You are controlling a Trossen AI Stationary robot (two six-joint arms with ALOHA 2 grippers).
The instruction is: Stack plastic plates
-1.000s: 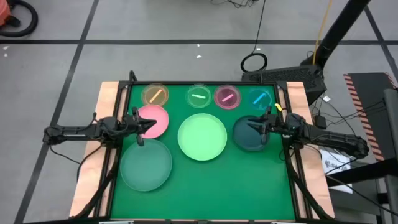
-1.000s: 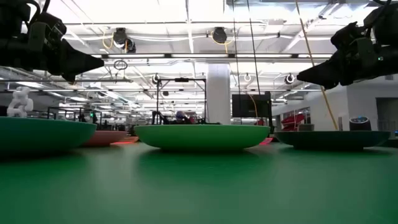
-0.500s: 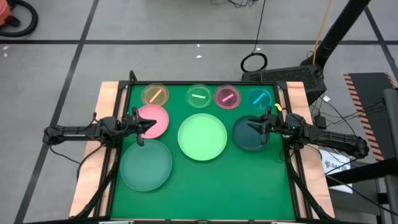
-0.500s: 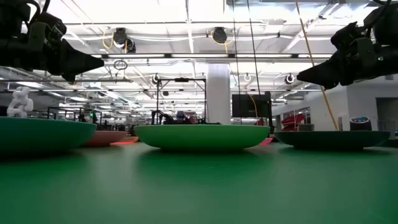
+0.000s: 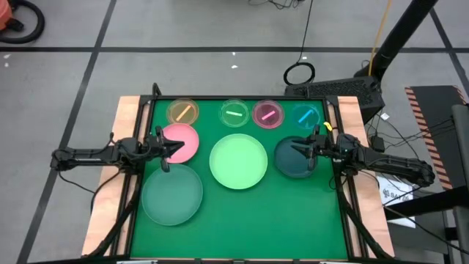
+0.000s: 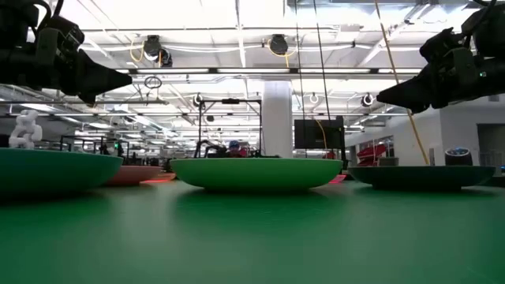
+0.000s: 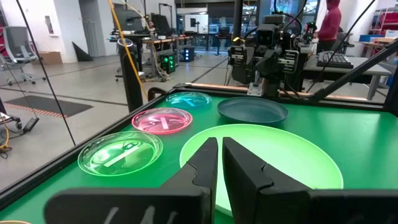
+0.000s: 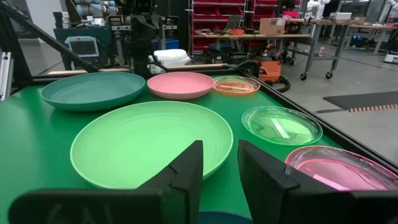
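Note:
Four large plastic plates lie on the green mat: pink [image 5: 185, 139], light green [image 5: 238, 161], dark teal [image 5: 292, 163] and teal green [image 5: 172, 193]. Along the far edge sits a row of small ones, each holding a stick-like mark: amber [image 5: 182, 111], green [image 5: 234, 114], pink [image 5: 268, 114] and blue [image 5: 307, 116]. My left gripper [image 5: 178, 146] hangs level above the large pink plate's near rim, shut and with nothing in it [image 7: 219, 155]. My right gripper [image 5: 294, 147] hangs level above the dark teal plate, open, with nothing between its fingers [image 8: 221, 162].
The mat is framed by black rails and wooden side boards [image 5: 126, 121]. The mat's near middle [image 5: 256, 220] is bare. Both arms reach in from the table's left and right sides, well above the plates [image 6: 126, 78].

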